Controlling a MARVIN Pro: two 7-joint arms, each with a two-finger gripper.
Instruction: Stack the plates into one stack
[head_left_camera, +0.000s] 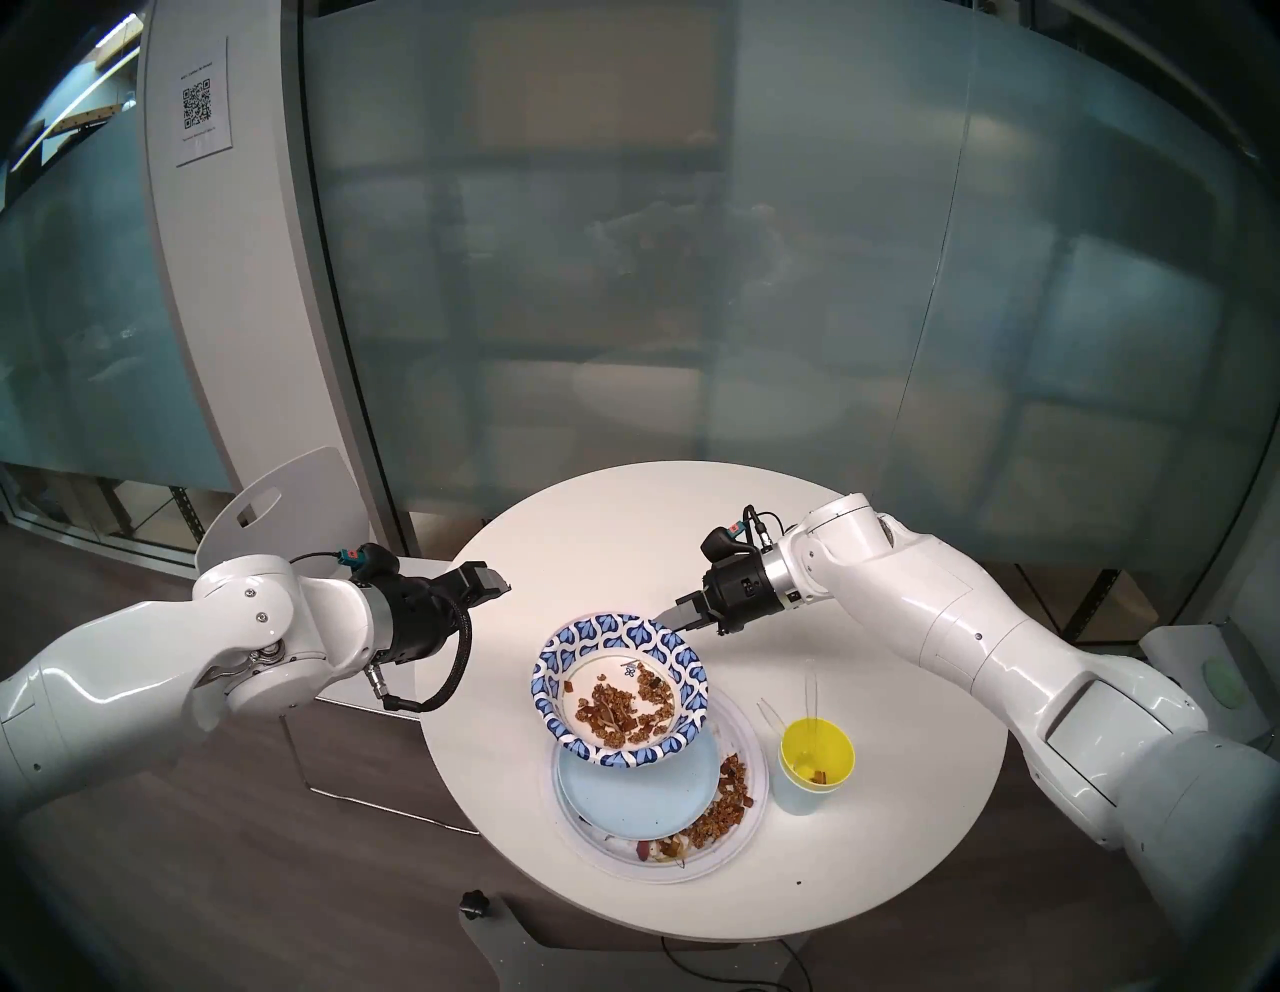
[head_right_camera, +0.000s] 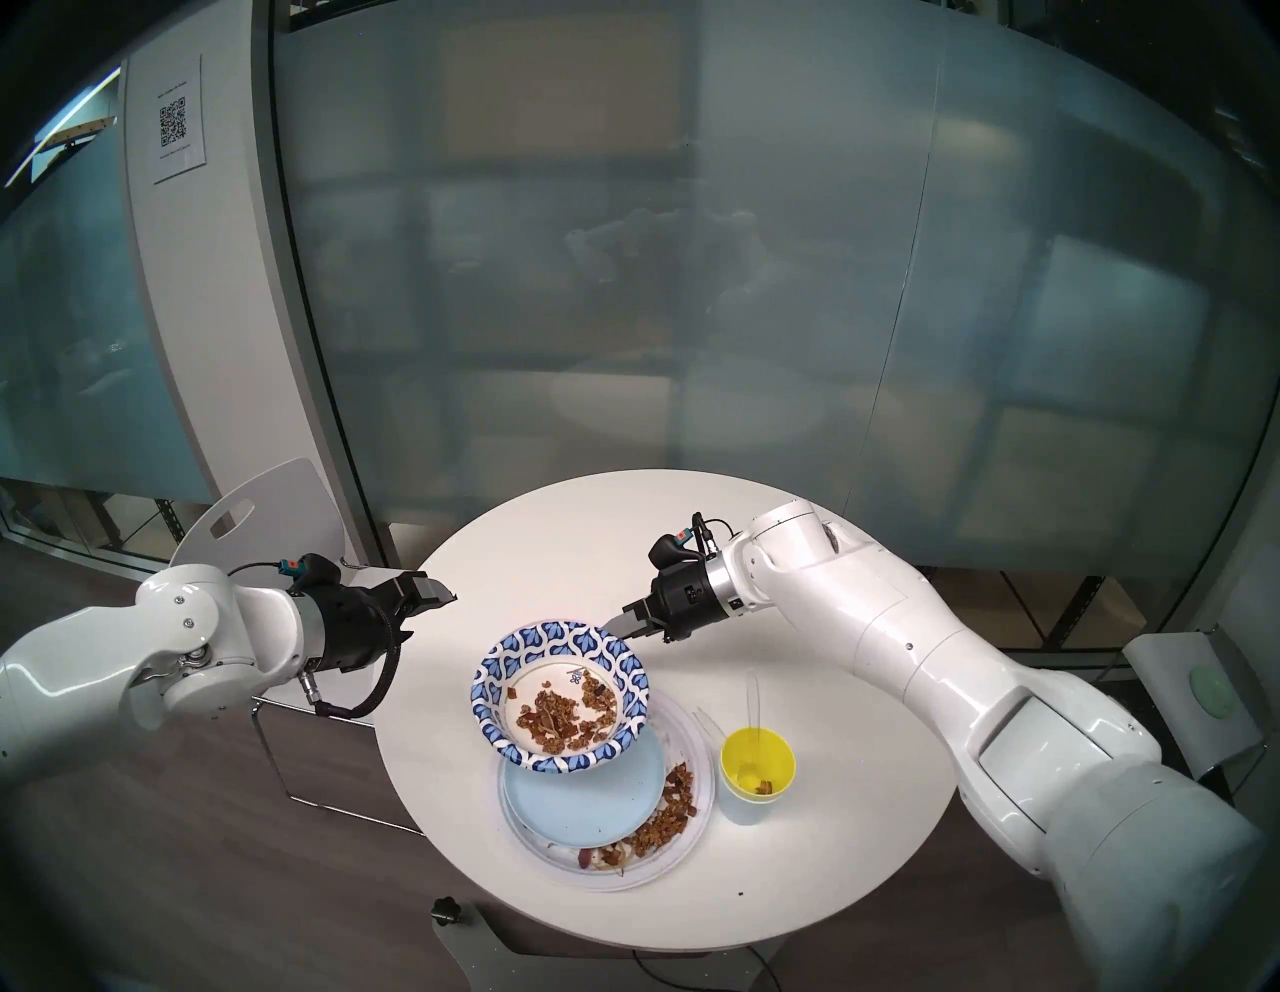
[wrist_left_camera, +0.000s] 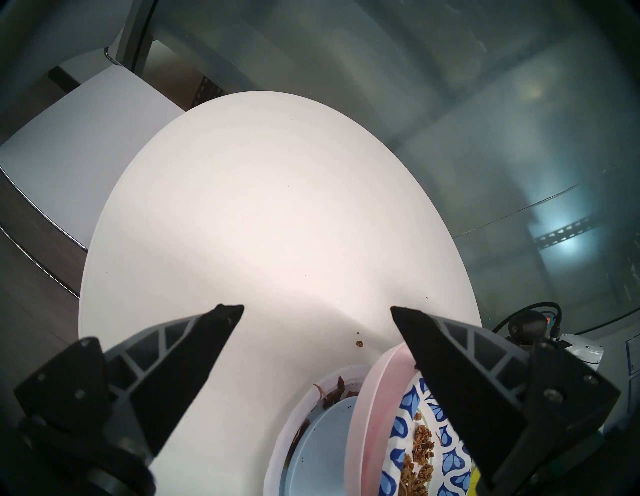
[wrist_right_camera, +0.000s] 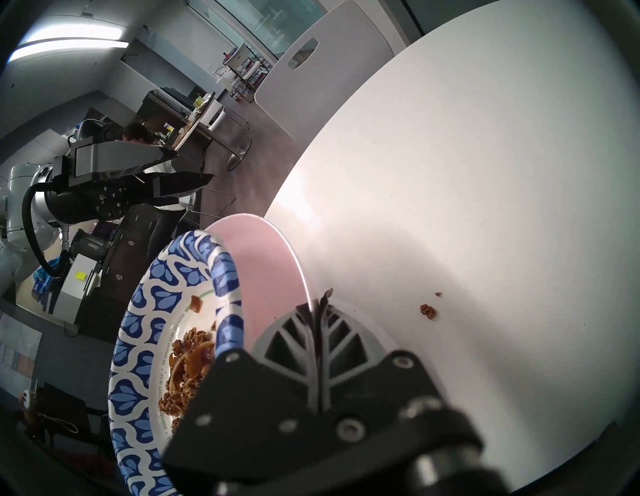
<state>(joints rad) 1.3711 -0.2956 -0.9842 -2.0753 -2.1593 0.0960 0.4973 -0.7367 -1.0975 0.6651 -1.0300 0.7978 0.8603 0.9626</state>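
Pinching the pink plate (wrist_right_camera: 273, 277) by its far rim, with the patterned plate (head_left_camera: 618, 689) on it, the right gripper (head_left_camera: 677, 614) tilts them over the table's (head_left_camera: 866, 796) near-edge stack; the left gripper (head_left_camera: 485, 585) hangs wide open.

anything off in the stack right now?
Yes. The patterned plate and pink plate under it sit tilted, the pink one's far edge pinched up by the right tool, food still on top. Crumbs lie loose on the table.

blue leaf-patterned plate (head_left_camera: 621, 690), yellow cup (head_left_camera: 816, 756)
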